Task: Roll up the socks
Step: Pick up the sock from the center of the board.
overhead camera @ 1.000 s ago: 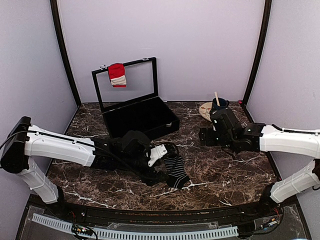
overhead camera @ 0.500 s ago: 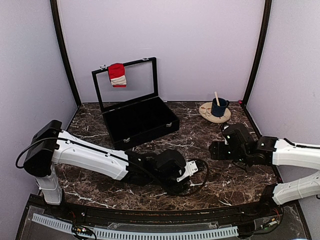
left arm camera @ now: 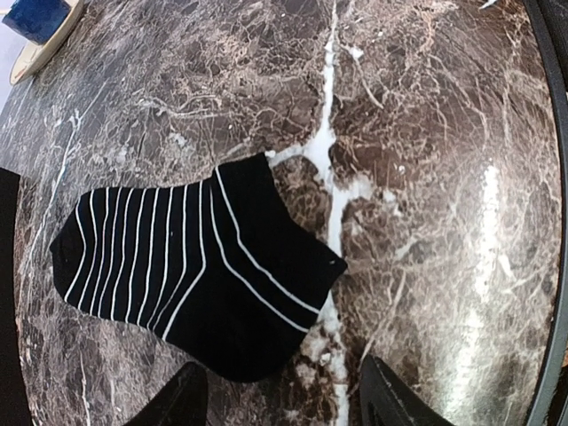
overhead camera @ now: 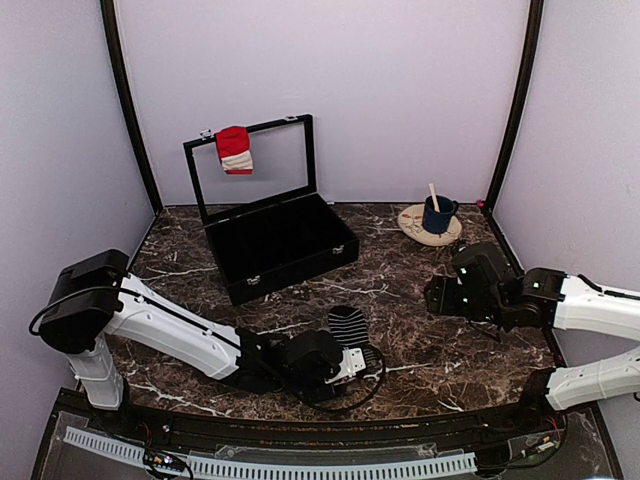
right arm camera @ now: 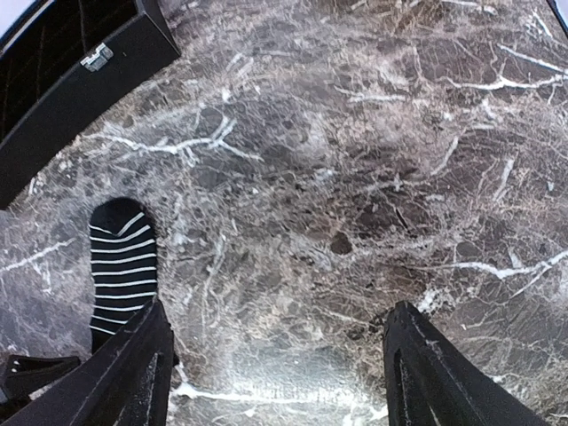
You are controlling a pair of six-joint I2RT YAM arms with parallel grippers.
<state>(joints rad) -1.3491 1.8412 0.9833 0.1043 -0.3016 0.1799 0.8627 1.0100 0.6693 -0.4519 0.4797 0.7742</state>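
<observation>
A black striped sock (overhead camera: 347, 325) lies flat on the marbled surface (overhead camera: 430, 350) at about 6 o'clock, close to the near edge. In the left wrist view it (left arm camera: 191, 275) is spread out, the closely striped end pointing to 9 o'clock and the plainer end to 4 o'clock.

The left tool (left arm camera: 282, 390) hangs low at the sock's 6 o'clock side. Its two fingers (left arm camera: 182, 399) are spread well apart, with nothing between them. Whether the fingertips touch the fabric is hard to say from here.

The right tool (right arm camera: 280, 355) is over bare stone at 3 o'clock of the sock and well apart from it. Its jaws are also spread wide and grip nothing. From its wrist camera the sock (right arm camera: 124, 271) shows at 9 o'clock, with a corner of the black case (right arm camera: 71, 98) at 10 o'clock.

A red sock (overhead camera: 234, 150) with a white band is draped over the top edge of the raised lid (overhead camera: 270, 125) of the black case (overhead camera: 285, 240), which stands open at 11 o'clock on the surface.

At 1 o'clock a blue cup (overhead camera: 437, 214) stands on a pale saucer (overhead camera: 412, 222), with a light stick leaning in it.
</observation>
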